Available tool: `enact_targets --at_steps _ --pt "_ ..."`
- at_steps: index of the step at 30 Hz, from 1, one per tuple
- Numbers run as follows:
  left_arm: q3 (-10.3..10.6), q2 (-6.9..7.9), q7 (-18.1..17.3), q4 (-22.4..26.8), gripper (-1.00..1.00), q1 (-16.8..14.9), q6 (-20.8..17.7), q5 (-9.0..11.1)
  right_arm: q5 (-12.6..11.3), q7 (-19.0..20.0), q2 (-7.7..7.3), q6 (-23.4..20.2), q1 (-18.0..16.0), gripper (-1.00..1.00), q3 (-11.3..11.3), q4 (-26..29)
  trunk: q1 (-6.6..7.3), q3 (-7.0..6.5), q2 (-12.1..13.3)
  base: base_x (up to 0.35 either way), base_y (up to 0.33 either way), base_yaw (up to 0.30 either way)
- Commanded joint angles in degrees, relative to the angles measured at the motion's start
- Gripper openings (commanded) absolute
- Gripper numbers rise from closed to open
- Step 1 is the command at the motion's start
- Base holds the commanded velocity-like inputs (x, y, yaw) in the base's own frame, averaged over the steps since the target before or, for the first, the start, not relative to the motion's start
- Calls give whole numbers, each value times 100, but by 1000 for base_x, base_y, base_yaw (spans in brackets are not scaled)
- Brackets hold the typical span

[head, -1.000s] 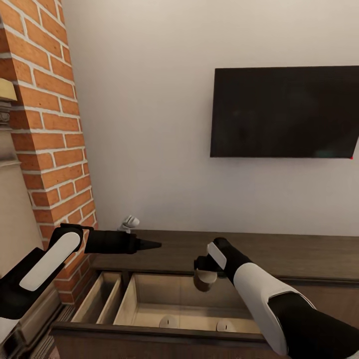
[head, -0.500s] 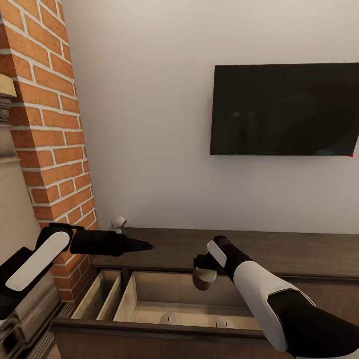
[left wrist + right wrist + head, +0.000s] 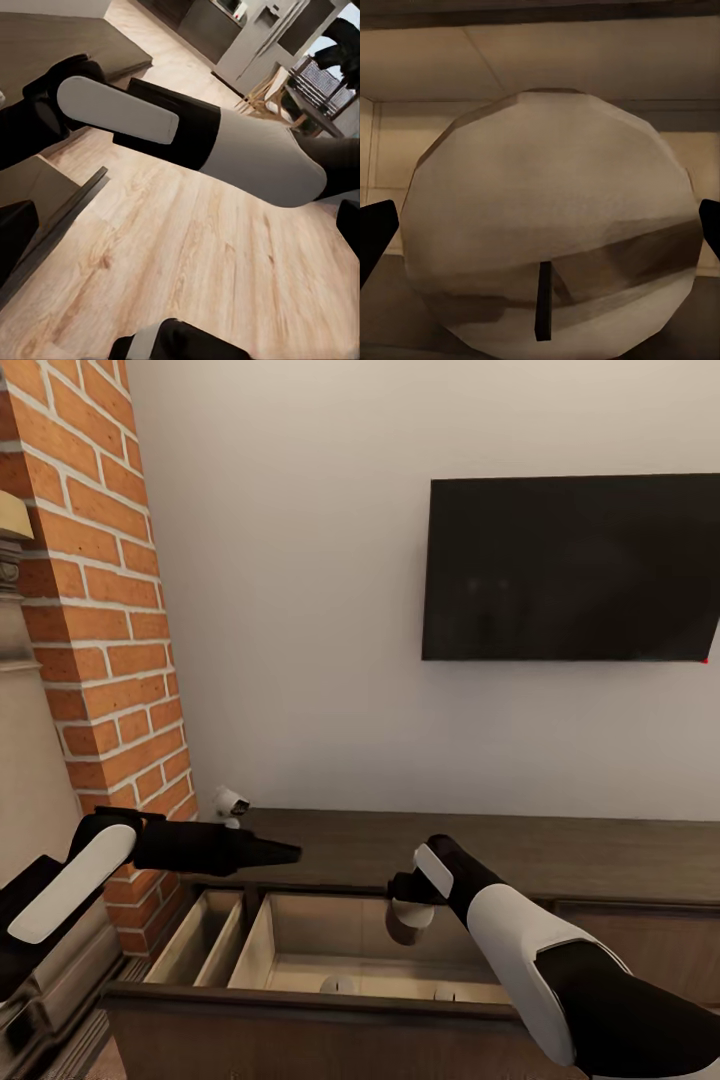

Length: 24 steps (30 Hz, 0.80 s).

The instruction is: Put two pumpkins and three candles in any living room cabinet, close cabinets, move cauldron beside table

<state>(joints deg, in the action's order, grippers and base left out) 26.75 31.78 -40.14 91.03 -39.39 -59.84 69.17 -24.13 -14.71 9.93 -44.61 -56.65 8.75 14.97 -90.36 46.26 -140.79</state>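
text: none legible | labels: none | brands: none | numbers: none | signs: none

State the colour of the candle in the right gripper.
Grey-beige, with a dark wick; the candle shows best in the right wrist view.

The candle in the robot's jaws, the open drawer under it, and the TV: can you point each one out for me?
candle [image 3: 547, 232]: right wrist view, its round wick end.
open drawer [image 3: 300, 1005]: head view, the front wall's top edge.
TV [image 3: 570, 570]: head view, middle of the dark screen.
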Motion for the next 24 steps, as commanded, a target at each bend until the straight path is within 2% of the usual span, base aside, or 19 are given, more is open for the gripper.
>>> enact_targets --at_steps 1,5,11,12,15,17,24 --pt "7 7 -100 0 100 -7 -16 6 -65 -49 -1 -13 -4 -100 39 8 -21 25 -45 0 0 0" --pt "6 11 -364 2 100 -7 -16 8 -65 -29 -4 11 -4 -100 39 12 -21 25 -45 0 0 0" --pt "-25 12 -440 -5 100 -4 -16 8 -65 22 -8 31 -1 -100 39 27 -21 25 -45 0 0 0" --pt "-71 13 -442 -5 100 -3 -16 8 -67 27 -8 33 0 -100 41 30 -21 25 -45 8 0 0" --pt "-424 14 -448 -6 100 0 -16 4 -67 92 -15 38 4 -100 44 60 -21 25 -45 102 0 0" --pt "-540 15 -450 -6 100 1 -16 3 -64 230 -25 36 4 -100 46 71 -21 25 -45 222 0 0" --pt "-663 6 -451 -5 100 2 -16 -17 -58 420 -58 14 5 -100 59 81 -21 25 -45 140 0 0"
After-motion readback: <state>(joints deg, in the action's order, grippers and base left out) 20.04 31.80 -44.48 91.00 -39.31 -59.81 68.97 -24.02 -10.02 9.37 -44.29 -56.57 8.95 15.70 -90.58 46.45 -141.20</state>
